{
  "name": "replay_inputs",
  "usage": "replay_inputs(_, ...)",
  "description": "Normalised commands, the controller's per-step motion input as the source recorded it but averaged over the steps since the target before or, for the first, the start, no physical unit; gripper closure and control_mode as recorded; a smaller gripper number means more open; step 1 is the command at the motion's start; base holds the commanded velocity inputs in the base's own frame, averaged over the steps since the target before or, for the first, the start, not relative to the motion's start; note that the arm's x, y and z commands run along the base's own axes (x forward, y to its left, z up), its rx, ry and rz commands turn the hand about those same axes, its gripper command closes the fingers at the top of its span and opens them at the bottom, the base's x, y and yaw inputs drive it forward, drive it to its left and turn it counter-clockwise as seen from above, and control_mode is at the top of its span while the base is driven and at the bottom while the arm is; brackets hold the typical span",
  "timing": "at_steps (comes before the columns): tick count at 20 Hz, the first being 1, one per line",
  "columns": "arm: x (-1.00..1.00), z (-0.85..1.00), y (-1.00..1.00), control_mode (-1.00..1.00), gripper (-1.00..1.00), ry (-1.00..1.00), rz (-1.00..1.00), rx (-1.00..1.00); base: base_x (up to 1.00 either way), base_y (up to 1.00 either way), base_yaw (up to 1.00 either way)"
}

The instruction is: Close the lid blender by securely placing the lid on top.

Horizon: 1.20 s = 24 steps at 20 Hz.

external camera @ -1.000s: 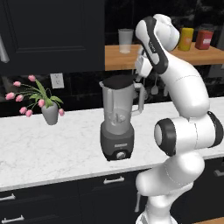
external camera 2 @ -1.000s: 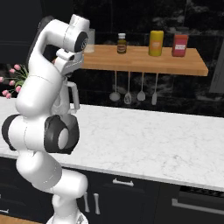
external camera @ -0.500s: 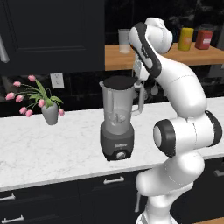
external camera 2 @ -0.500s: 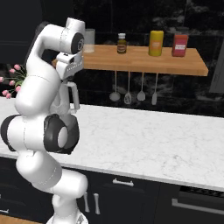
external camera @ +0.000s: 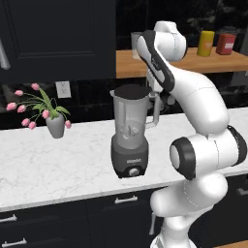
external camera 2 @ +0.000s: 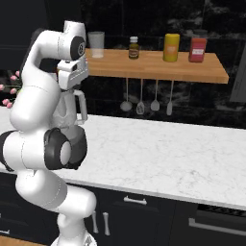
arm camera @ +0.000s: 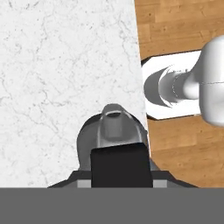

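The blender (external camera: 129, 145), a translucent grey jar on a dark base with a knob, stands on the white marble counter (external camera: 58, 164). The dark round lid (external camera: 131, 91) lies level at the jar's mouth, shifted slightly toward the handle. My gripper (external camera: 153, 93) hangs fingers-down right beside the lid, above the jar handle (external camera 2: 80, 103). In the hand view a black block, the lid (arm camera: 120, 166), sits between my fingers, with the blender (arm camera: 113, 127) directly below. The gripper looks shut on the lid; the fingertips themselves are hidden.
A vase of pink flowers (external camera: 54, 123) stands left of the blender. Behind it, a wooden shelf (external camera 2: 158, 65) carries a clear glass (external camera 2: 96, 41), a bottle, a yellow can and a red box. Utensils (external camera 2: 146, 102) hang under the shelf. Wood floor (arm camera: 183, 26) lies past the counter edge.
The arm's upper links have swung left, and the hand has edged left and slightly down toward the jar's mouth. The blender has not moved.
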Motion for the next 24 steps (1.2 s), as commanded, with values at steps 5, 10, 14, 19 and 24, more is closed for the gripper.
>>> replay_inputs(5, 0.00, 0.00, -0.03, -1.00, -1.00, 0.00, 0.00, 0.00, 0.00, 0.00, 0.00)
replay_inputs(10, 0.00, 0.18, -0.21, -1.00, -1.00, 0.00, 0.01, 0.01, 0.00, 0.00, 0.00)
replay_inputs(14, -0.19, 0.17, -0.09, -1.00, -1.00, 0.00, 0.02, 0.00, 0.00, 0.00, 0.00)
replay_inputs(19, -0.90, -0.10, 0.18, -1.00, -1.00, -0.05, 0.03, -0.01, 0.00, 0.00, 0.00)
replay_inputs(24, -1.00, -0.42, 0.55, -1.00, -1.00, -0.07, 0.03, -0.07, 0.00, 0.00, 0.00)
